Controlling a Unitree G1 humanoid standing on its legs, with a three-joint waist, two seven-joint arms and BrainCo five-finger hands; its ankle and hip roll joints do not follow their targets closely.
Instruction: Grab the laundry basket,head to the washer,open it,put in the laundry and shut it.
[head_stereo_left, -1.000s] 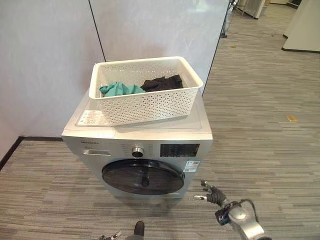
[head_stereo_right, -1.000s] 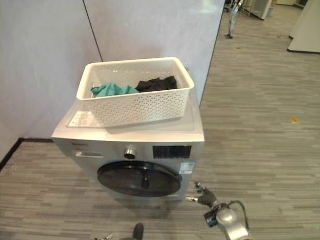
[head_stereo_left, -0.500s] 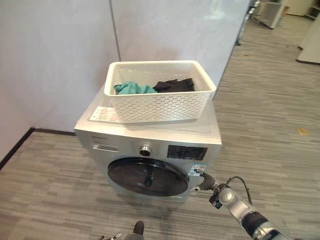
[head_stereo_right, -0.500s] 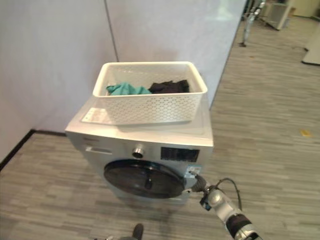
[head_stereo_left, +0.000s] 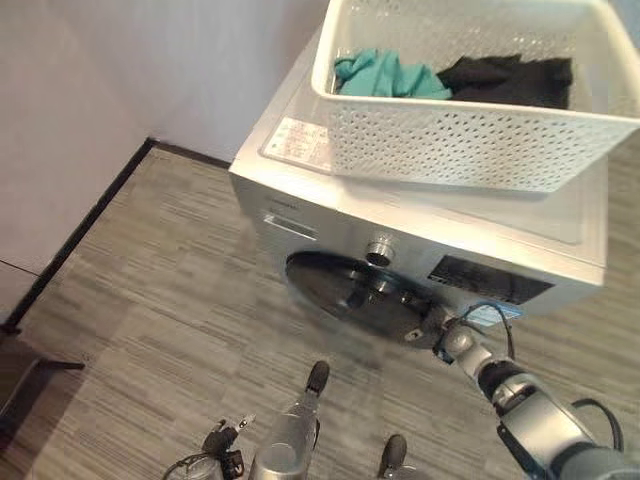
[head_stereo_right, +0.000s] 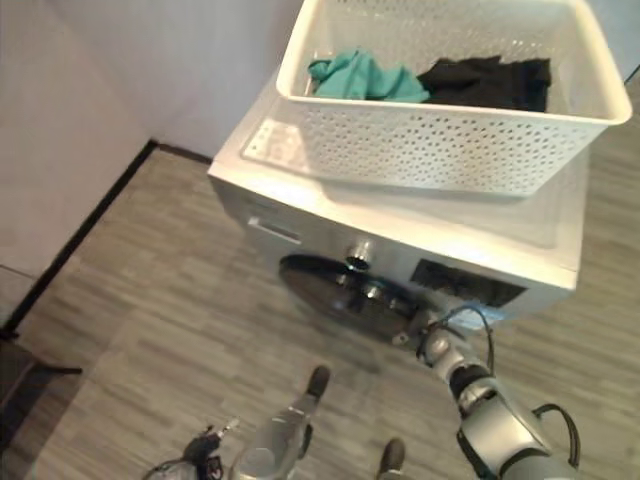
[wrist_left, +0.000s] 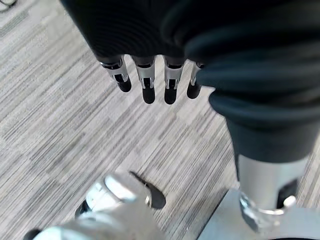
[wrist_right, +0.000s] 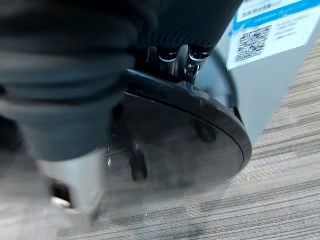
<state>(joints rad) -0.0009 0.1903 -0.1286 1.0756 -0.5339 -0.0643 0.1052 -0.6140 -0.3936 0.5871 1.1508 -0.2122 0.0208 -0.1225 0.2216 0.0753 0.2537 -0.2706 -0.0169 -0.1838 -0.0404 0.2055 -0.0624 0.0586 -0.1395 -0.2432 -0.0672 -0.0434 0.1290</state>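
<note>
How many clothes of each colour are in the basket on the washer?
Teal clothes: 1
Black clothes: 1
Total: 2 heaps of cloth in the white basket. Either heap could be more than one garment; I cannot tell.
</note>
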